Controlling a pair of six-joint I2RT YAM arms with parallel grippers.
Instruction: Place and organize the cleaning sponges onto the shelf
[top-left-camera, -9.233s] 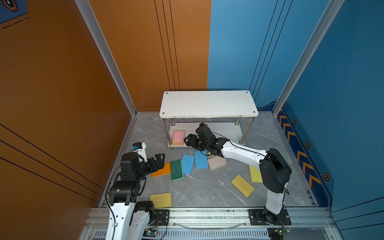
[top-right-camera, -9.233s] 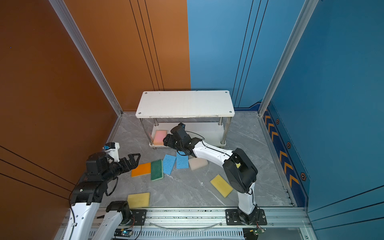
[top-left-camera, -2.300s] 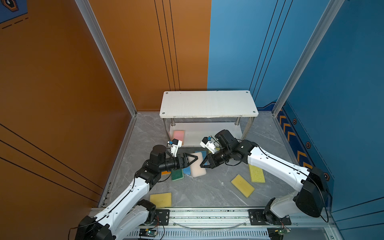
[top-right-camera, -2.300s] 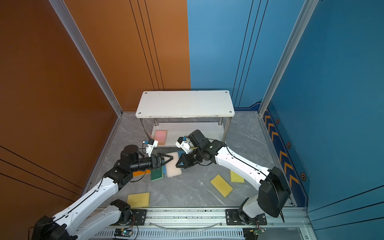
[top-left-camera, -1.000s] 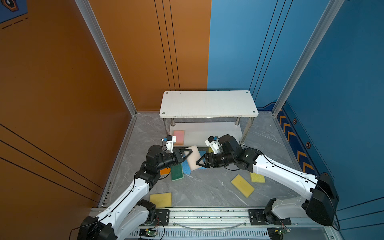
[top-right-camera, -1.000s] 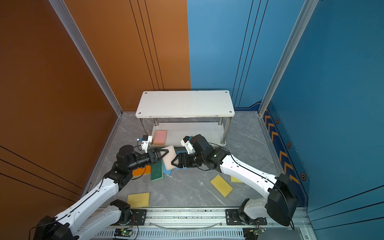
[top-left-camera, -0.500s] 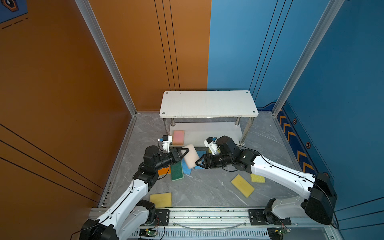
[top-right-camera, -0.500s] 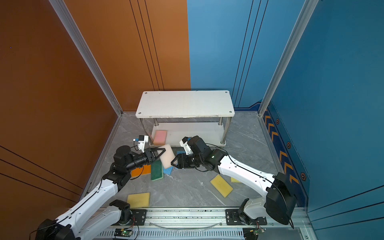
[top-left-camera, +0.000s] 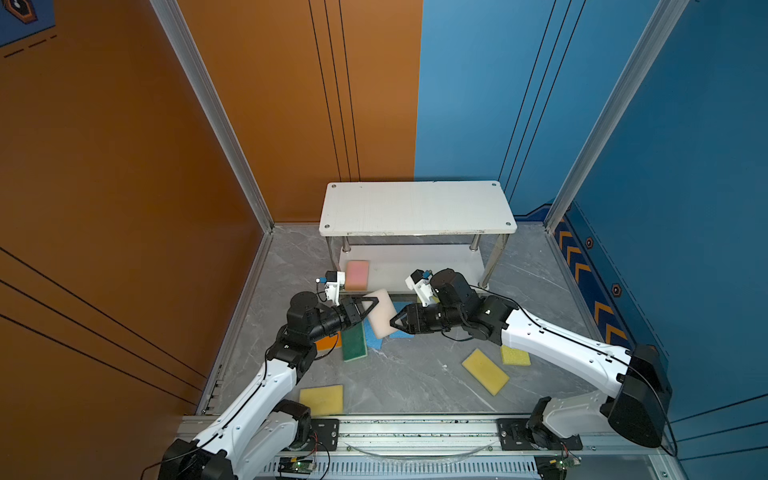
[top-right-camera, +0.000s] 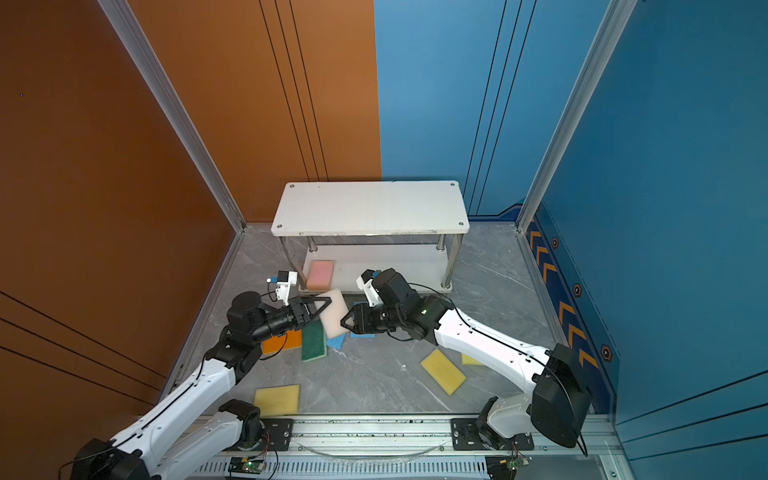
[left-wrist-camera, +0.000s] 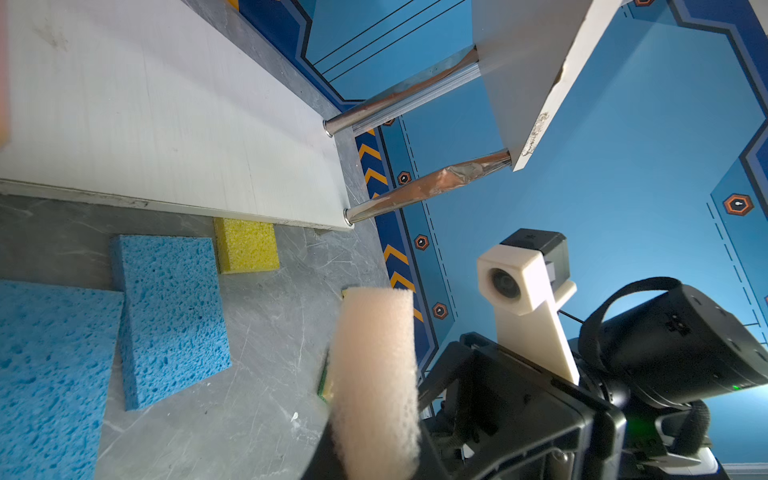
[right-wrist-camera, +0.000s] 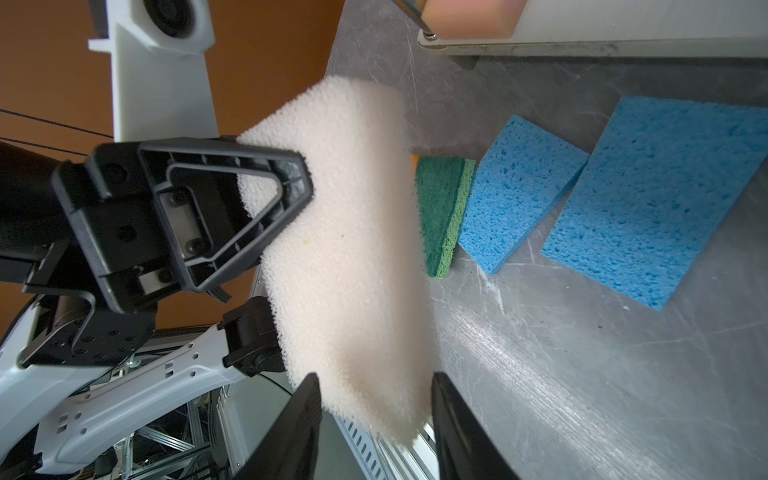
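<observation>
Though scuffed — grey marbled floor (top-left-camera: 399, 382)

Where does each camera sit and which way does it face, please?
Both top views: high in front, looking down on the shelf and both arms.
Left wrist: on the left arm, looking past the off-white sponge to the shelf's lower board and the right wrist camera.
Right wrist: on the right arm, over its own fingers, facing the left fingers.
Both wrist views share that sponge and the blue sponges.
</observation>
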